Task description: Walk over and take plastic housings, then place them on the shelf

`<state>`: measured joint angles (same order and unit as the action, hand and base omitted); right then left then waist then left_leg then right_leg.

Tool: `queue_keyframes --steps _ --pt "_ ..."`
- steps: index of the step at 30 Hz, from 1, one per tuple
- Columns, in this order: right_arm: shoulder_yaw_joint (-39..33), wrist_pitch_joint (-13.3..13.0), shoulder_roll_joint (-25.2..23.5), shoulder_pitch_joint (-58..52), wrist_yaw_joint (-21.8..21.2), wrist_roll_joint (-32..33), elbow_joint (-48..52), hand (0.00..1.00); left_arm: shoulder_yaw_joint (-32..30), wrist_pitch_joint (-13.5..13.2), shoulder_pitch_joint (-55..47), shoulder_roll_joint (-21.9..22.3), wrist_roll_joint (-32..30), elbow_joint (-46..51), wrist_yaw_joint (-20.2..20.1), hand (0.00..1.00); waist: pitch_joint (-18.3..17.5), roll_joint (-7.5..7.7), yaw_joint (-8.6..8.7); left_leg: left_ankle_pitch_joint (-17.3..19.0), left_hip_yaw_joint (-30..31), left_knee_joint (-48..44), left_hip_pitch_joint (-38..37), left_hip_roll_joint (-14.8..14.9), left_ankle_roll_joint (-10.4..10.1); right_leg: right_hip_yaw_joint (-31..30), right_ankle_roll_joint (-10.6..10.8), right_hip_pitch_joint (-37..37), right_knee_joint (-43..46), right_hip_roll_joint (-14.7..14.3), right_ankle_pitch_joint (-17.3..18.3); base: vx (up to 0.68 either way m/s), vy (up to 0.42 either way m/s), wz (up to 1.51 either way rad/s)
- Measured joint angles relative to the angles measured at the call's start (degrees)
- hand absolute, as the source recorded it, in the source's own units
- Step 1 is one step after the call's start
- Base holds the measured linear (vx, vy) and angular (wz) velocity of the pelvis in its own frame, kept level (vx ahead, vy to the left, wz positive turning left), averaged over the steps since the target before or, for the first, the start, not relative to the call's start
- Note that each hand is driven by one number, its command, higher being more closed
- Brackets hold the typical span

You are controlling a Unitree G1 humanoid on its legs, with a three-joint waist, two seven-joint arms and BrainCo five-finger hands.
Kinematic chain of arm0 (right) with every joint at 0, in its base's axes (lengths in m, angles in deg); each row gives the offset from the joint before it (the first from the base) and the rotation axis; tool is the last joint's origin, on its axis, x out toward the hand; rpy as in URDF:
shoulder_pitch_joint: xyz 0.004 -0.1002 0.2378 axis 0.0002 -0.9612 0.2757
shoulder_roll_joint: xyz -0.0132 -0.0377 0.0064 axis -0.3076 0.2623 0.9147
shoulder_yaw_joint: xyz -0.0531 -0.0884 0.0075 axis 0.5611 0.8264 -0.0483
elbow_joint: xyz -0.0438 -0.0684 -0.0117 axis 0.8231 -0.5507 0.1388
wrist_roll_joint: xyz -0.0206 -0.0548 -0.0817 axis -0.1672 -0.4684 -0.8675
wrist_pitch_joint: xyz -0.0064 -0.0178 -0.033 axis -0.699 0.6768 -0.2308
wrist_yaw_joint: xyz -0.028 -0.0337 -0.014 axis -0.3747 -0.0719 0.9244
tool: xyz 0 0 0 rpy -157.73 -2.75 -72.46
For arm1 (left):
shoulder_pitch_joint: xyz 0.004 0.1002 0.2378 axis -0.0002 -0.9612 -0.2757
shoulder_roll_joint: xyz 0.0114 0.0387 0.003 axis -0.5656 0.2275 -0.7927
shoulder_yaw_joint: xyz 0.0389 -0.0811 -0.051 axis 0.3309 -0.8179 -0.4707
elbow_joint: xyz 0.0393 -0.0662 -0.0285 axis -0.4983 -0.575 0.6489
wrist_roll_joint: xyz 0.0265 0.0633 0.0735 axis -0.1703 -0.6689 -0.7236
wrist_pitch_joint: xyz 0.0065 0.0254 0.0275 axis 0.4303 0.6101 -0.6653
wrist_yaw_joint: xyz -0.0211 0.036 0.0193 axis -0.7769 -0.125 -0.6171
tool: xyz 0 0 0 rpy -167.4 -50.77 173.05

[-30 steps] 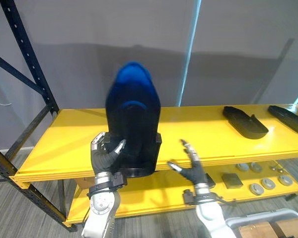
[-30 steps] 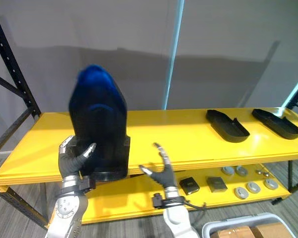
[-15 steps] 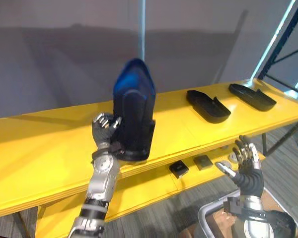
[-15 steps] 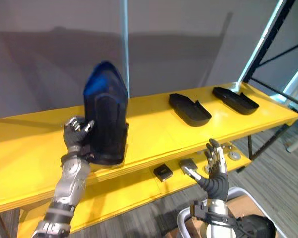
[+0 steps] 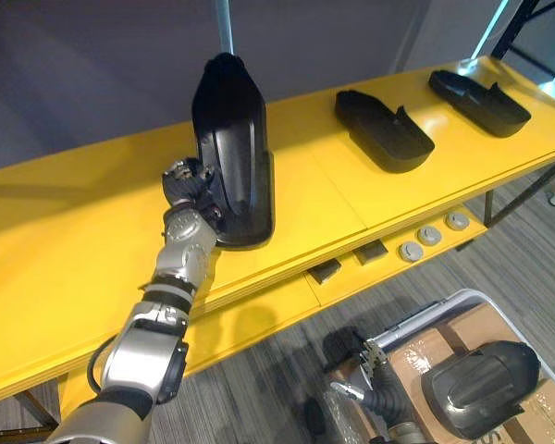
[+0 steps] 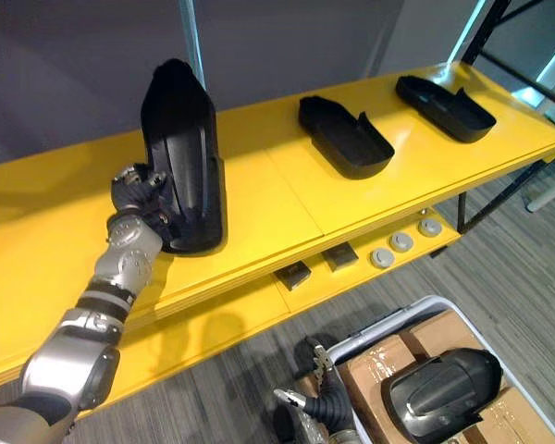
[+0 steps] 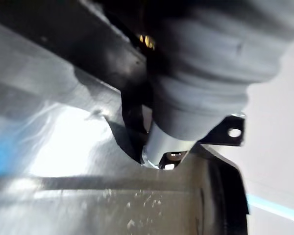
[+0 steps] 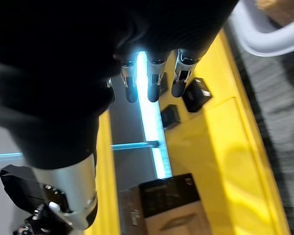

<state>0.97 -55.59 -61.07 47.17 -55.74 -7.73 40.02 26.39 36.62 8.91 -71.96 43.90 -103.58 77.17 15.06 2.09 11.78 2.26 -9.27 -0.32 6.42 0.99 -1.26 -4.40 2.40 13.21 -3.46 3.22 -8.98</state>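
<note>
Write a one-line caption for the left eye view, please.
Left hand holds an upright black housing on the yellow shelf, beside two flat housings.

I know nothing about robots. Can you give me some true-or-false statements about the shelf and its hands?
1. The left hand grips an upright housing on the yellow shelf. True.
2. Three housings lie flat there. False: two, the near flat housing and the far flat housing.
3. The right hand holds a housing. False: it is open and empty.
4. A dark housing lies on boxes in the bin. True.
</note>
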Motion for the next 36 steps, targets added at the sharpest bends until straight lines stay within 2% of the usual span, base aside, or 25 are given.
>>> queue_keyframes --steps 1,6,13,14,26,31,35,36 --pt "1.05 0.02 -0.01 0.65 0.16 0.0 -0.51 0.0 -0.02 0.71 1.34 -1.14 -0.09 -1.38 0.8 1.0 0.7 0.5 0.07 -0.02 -0.21 0.04 0.49 0.02 -0.03 -0.31 -0.13 0.66 -0.08 -0.08 -0.11 0.02 0.015 -0.08" --pt "2.56 0.02 0.01 1.13 0.59 0.01 -1.76 0.0 -0.91 1.27 3.56 -2.8 -1.67 -1.88 3.53 1.0 1.74 0.81 0.0 -0.03 -1.06 0.27 0.81 -0.14 -0.03 -1.4 -0.25 1.41 -0.17 -0.1 -0.24 0.02 0.033 -0.1" --pt "3.78 -0.1 0.03 2.54 1.31 0.23 -3.24 0.0 -3.87 1.66 3.97 -3.11 -6.01 -2.69 8.27 1.0 2.0 1.18 0.01 -0.03 -1.61 0.36 0.91 -0.22 -0.02 -2.0 -0.13 1.79 -0.33 -0.1 -0.42 0.0 0.032 -0.06" --pt "3.79 -0.1 0.05 2.66 1.31 0.23 -3.91 0.0 -4.37 1.83 3.97 -3.08 -6.59 -2.82 9.11 0.0 2.0 1.17 -0.03 -0.04 -1.6 0.36 0.94 -0.22 -0.01 -2.0 -0.09 1.79 -0.4 -0.1 -0.47 -0.03 0.032 0.0" --pt "4.35 -0.17 1.92 2.69 1.22 0.51 -4.02 0.0 -7.11 2.4 3.97 -3.08 -9.61 -3.58 11.55 0.0 2.01 1.17 -0.09 -0.34 -1.5 0.47 1.1 -0.24 0.06 -2.11 -0.04 1.57 -1.24 -0.09 -1.32 -0.01 0.025 0.0" --pt "4.37 -0.22 2.16 2.88 1.2 0.49 -5.22 0.0 -7.72 2.45 3.97 -1.42 -10.48 -3.0 11.95 0.0 2.01 1.17 -0.06 -0.69 -0.74 0.84 0.38 -0.21 -0.03 -1.32 -0.04 0.76 -1.26 -0.06 -1.32 0.0 0.031 0.07" --pt "5.01 -0.24 2.3 3.76 1.18 0.43 -6.29 0.0 -7.96 2.4 3.46 1.0 -10.46 5.05 12.89 0.0 1.97 1.12 -0.2 -1.0 0.06 0.88 0.1 -0.31 0.02 -0.77 -0.04 0.16 -1.26 0.13 -1.31 -0.02 0.043 0.1" --pt "5.44 -0.24 2.46 4.54 1.16 0.23 -6.57 0.0 -7.87 2.06 1.9 2.12 -10.91 11.92 13.06 0.0 1.93 1.09 -0.24 -1.04 0.32 0.86 -0.5 -0.29 0.01 -0.44 -0.06 -0.56 -1.26 0.15 -1.3 -0.01 0.039 0.08"
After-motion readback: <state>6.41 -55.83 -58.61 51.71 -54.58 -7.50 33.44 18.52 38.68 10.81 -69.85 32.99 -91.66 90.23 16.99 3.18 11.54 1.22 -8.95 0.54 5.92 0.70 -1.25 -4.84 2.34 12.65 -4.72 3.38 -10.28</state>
